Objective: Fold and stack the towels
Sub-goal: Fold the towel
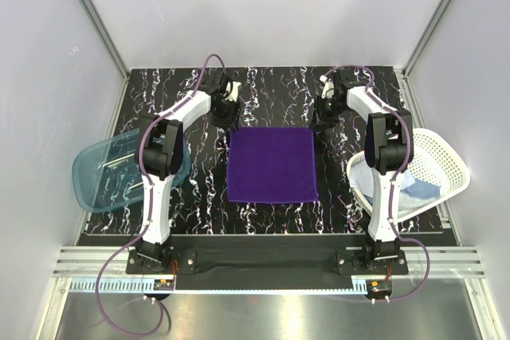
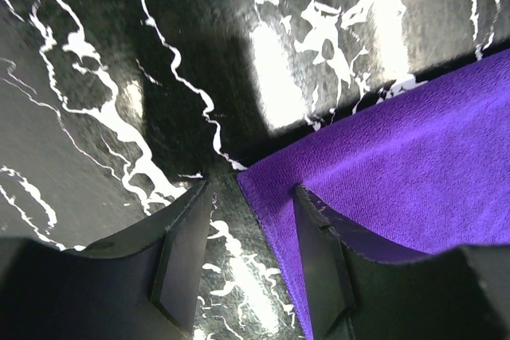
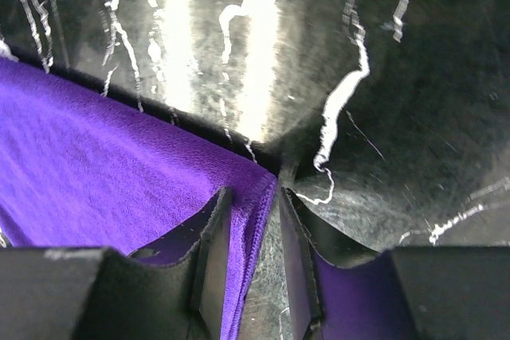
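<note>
Left gripper (image 2: 251,197) hangs low over the far left corner of the purple towel (image 1: 272,165) with its jaws apart. One finger stands over the bare table (image 1: 199,189) and the other over the cloth, and the corner lies between them, not yet pinched. Right gripper (image 3: 253,197) is at the far right corner in the same way, but with a narrower gap. The towel edge runs through this gap, and as far as I can see nothing presses on it. The towel lies flat and square in the middle of the table, between the teal tub (image 1: 103,173) on the left and the white basket (image 1: 446,157) on the right, where a light blue towel (image 1: 421,189) lies.

The step in hand is, I judge, to take both far corners for the first fold. To do it well, each gripper should go down until its fingertips touch the table, so that closing gathers the corner itself and not only the hem beside it. Both should close together and lift only a little, so the cloth does not drag. Then the corners should travel side by side toward the near edge and land on the near corners. If one arm leads, the fold will come out skew.
</note>
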